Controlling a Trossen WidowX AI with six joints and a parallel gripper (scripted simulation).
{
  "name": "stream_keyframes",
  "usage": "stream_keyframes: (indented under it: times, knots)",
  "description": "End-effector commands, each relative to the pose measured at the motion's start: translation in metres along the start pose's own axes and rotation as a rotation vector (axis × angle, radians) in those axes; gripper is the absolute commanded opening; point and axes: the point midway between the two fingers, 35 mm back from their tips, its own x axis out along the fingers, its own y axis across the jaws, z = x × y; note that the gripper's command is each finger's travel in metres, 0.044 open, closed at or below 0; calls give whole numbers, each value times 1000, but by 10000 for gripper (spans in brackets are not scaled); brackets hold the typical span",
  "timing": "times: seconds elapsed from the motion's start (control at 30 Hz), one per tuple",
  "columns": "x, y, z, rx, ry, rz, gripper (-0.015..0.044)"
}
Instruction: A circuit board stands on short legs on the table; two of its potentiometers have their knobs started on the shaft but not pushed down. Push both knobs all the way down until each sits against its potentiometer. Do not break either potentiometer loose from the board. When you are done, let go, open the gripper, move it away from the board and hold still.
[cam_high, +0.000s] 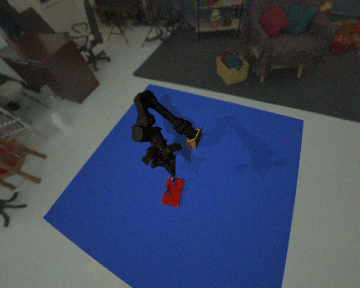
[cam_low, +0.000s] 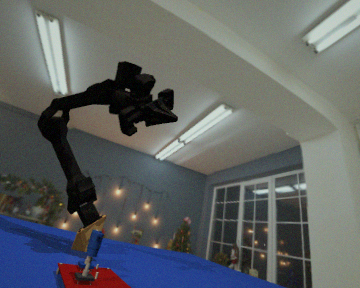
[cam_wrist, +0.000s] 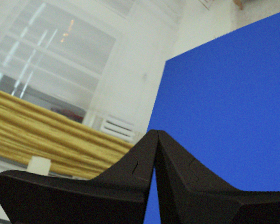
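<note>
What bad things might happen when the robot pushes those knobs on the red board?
1. The gripper is shut and holds nothing, high above the red board. A fast descent might hit hard and break a potentiometer loose.
2. The blue knob sits tall on its thin shaft. An off-centre push might bend it sideways rather than seat it.
3. The wrist view shows blue mat and the room beyond, not the board, so aiming may be off.
</note>
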Motion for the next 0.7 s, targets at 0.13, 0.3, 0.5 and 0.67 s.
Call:
stream_keyframes:
  times: [0.13, 0.3, 0.5, 0.67]
  knots:
    - [19, -44, -21, 21, 128, -223, 0]
    - [26, -72, -37, 18, 217, -367, 0]
    - [27, -106, -55, 3, 324, -538, 0]
    - [24, -133, -68, -23, 416, -681, 0]
